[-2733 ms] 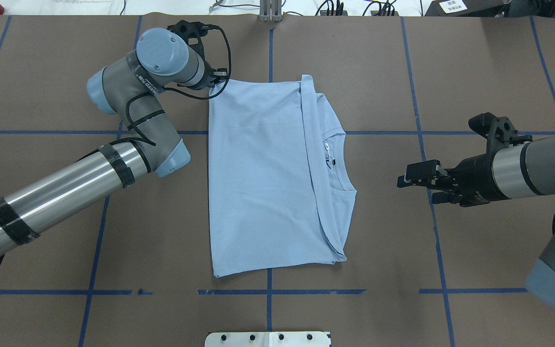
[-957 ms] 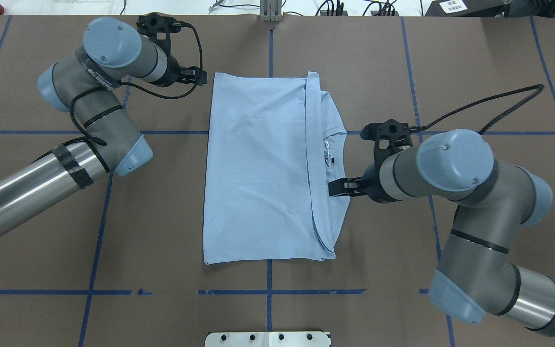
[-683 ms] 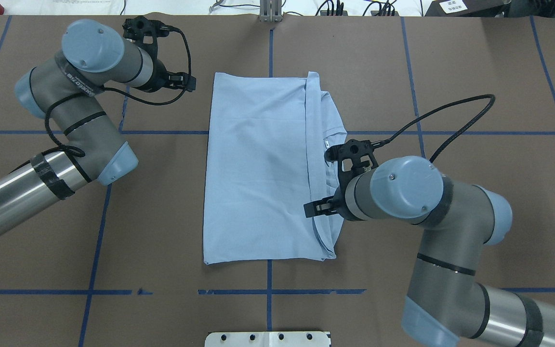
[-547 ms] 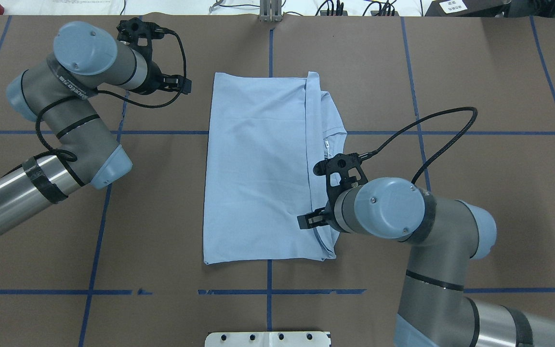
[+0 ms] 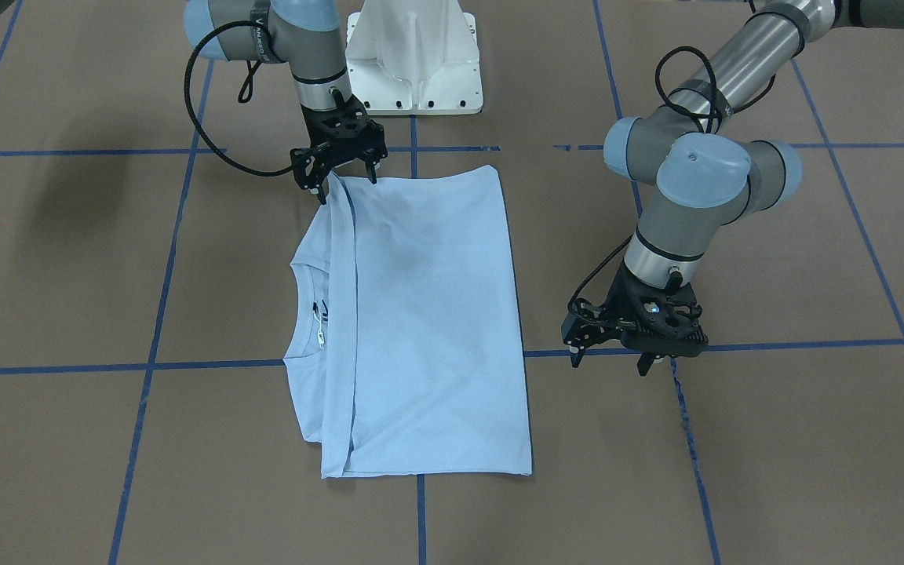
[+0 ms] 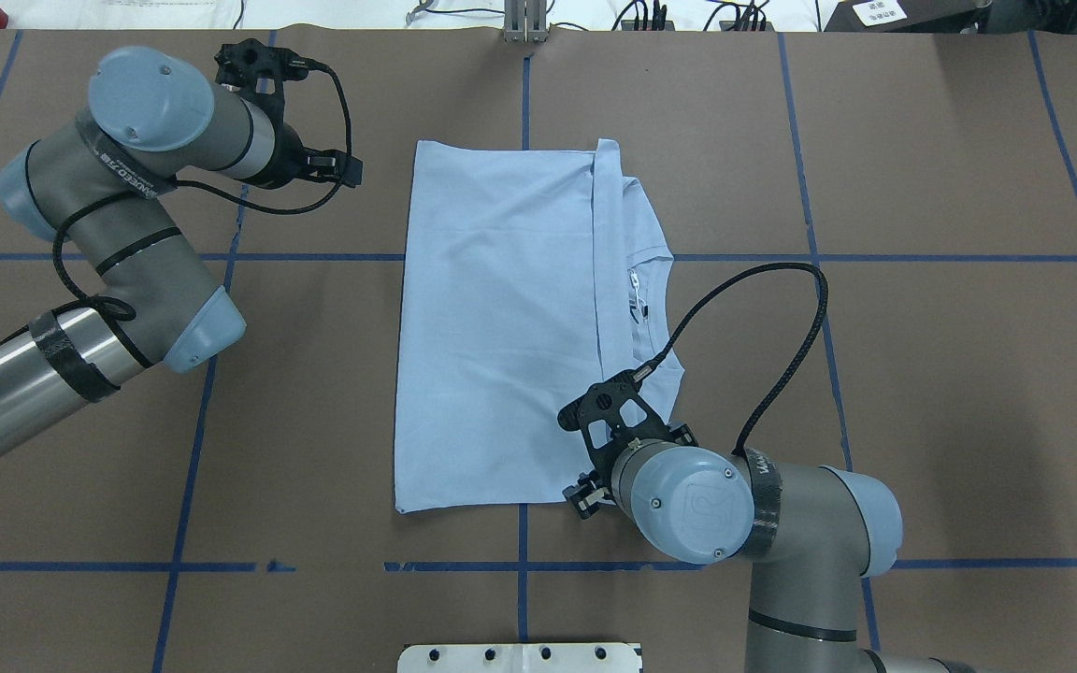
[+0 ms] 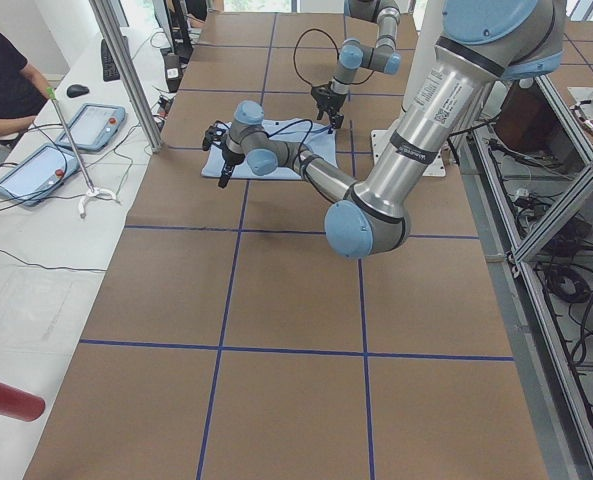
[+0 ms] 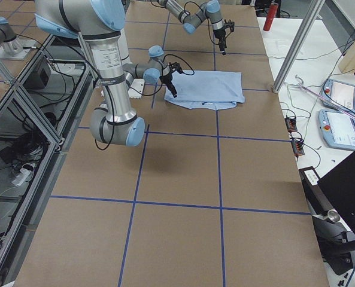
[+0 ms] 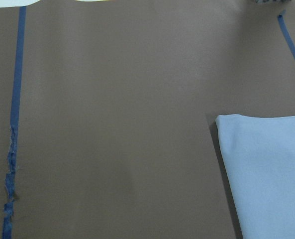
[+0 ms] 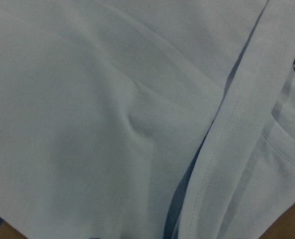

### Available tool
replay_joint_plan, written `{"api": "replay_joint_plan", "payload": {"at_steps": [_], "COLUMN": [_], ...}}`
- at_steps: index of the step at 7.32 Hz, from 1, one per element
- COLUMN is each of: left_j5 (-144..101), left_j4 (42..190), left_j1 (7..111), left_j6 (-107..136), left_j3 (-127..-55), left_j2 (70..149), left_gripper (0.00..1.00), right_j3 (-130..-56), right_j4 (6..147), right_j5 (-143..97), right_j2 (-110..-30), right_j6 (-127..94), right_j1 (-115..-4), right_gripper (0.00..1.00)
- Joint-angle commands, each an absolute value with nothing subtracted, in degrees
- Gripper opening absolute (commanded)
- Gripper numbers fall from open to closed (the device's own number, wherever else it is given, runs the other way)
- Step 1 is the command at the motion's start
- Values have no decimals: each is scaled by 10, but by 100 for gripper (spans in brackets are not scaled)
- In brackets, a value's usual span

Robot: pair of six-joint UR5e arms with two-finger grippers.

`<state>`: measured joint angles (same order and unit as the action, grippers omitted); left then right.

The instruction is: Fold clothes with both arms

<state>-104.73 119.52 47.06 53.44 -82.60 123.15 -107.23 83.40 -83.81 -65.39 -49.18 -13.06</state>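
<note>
Folded shirt (image 6: 501, 327) lies mid-table (image 6: 922, 374), with open room on every side. Right gripper (image 5: 344, 179), jaws wide and empty, sits over its near right corner. Left gripper (image 5: 609, 359), wide and empty, hangs just off the far left corner.

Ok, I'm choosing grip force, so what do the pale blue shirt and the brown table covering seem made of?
The folded pale light-blue T-shirt looks like soft matte knit, probably cotton jersey: stitched hem and soft creases. The brown table covering looks like paper or card, flat and dull; its blue grid lines seem to be tape, frayed in places.
</note>
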Motion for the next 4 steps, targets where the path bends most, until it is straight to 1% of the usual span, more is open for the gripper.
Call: {"api": "replay_joint_plan", "payload": {"at_steps": [1,2,3,4], "left_j5": [-1048,-1047,-1047,-1047], "left_j4": [1195,1198,1199,1200], "left_j1": [469,469,468,468], "left_j6": [536,537,538,538], "left_j3": [-826,-825,-824,-824], "left_j2": [1231,1231,1232,1232], "left_gripper": [100,100,100,100], "right_j3": [-1076,-1076,-1077,-1079], "right_j4": [851,855,856,857], "right_j5": [-836,-836,-836,-838], "right_j2": [-652,-653,-654,-656], "right_j6": [-477,-472,-471,-471], "right_j1": [-128,-128,-129,-131], "right_gripper": [70,70,66,59]}}
